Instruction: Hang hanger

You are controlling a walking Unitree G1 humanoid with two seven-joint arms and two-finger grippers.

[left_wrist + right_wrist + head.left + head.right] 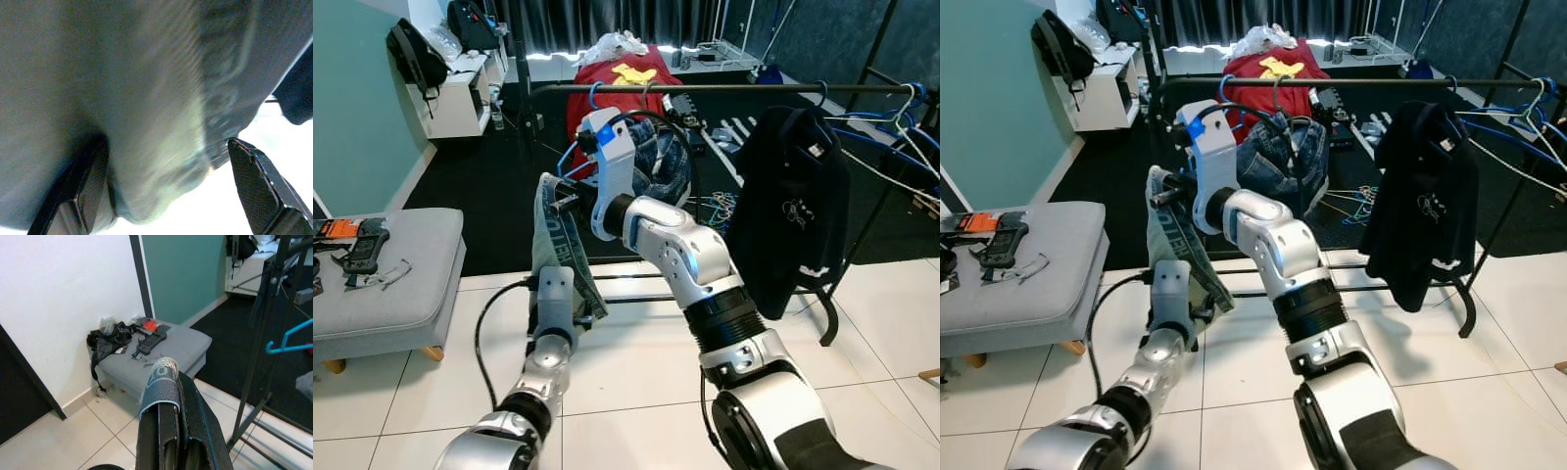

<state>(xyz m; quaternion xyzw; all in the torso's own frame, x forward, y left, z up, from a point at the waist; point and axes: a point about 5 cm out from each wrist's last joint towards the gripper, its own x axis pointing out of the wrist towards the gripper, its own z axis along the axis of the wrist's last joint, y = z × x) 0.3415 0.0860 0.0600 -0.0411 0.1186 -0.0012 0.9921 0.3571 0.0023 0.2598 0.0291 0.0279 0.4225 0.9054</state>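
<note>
The black clothes rail (705,88) runs across the scene above and beyond both arms, already carrying a black garment (793,211), a bundle of jeans (661,162) and some blue hangers (891,108) at its far right end. Below its left stretch hangs the grey garment (558,250), long axis near vertical. Its top is pinched in the right gripper (168,396), whose fingers are clamped together on a fold of waistband. The hanger itself is hidden in the cloth, so its hook cannot be made out. The left gripper (166,191) is lower down, fingers spread wide around the fabric and not pressing. The rail lies up and forward of the right gripper, the nearer arm. The jeans crowd the closest free spot. A grey ottoman (401,274) stands well apart to the left.
</note>
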